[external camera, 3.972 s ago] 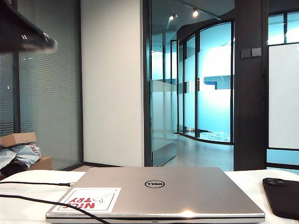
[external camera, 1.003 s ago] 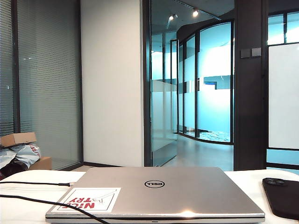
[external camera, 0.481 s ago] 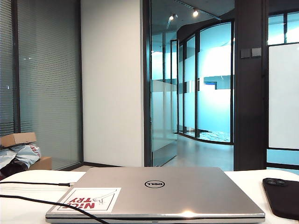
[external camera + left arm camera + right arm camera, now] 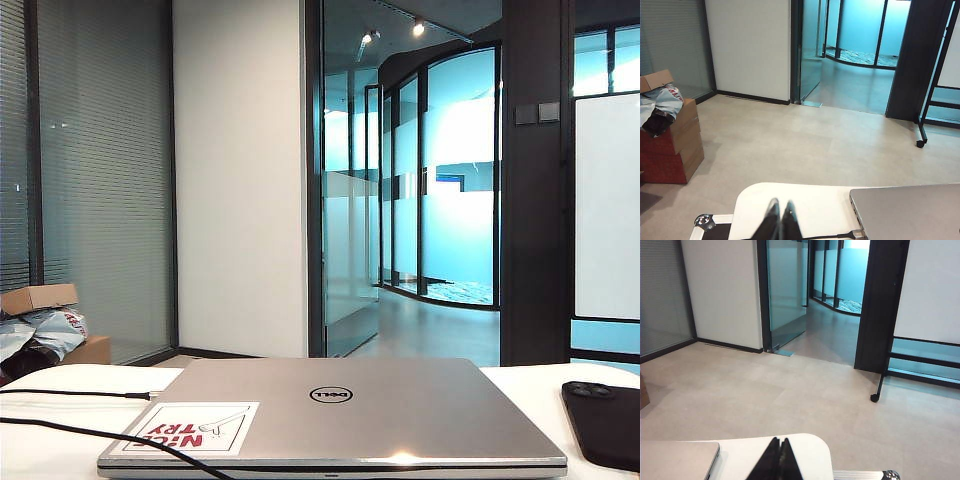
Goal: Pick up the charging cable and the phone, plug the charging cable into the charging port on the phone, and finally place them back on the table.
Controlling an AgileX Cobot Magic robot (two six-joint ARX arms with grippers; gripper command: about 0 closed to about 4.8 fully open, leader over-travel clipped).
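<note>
The phone (image 4: pixel 603 425), a matte-black slab with its camera bump up, lies flat on the white table (image 4: pixel 40 445) at the right edge of the exterior view; its charging port does not show. The charging cable (image 4: pixel 70 393) runs in from the left, and its small light plug (image 4: pixel 857 233) rests by the laptop's side. Neither gripper shows in the exterior view. My left gripper (image 4: pixel 780 206) is shut and empty above the table's far corner (image 4: pixel 810 205). My right gripper (image 4: pixel 779 441) is also shut and empty, over the table's other far corner (image 4: pixel 740 455).
A closed silver Dell laptop (image 4: pixel 330 410) with a red-lettered sticker fills the table's middle. A second thin black cord (image 4: pixel 100 434) crosses the table in front of its left corner. Cardboard boxes (image 4: pixel 675 145) stand on the floor beyond the table. A metal-cornered case (image 4: pixel 705 221) sits beside the table.
The dark arm part at the exterior view's upper left four seconds ago is gone. The laptop, the phone and both cords lie as before.
</note>
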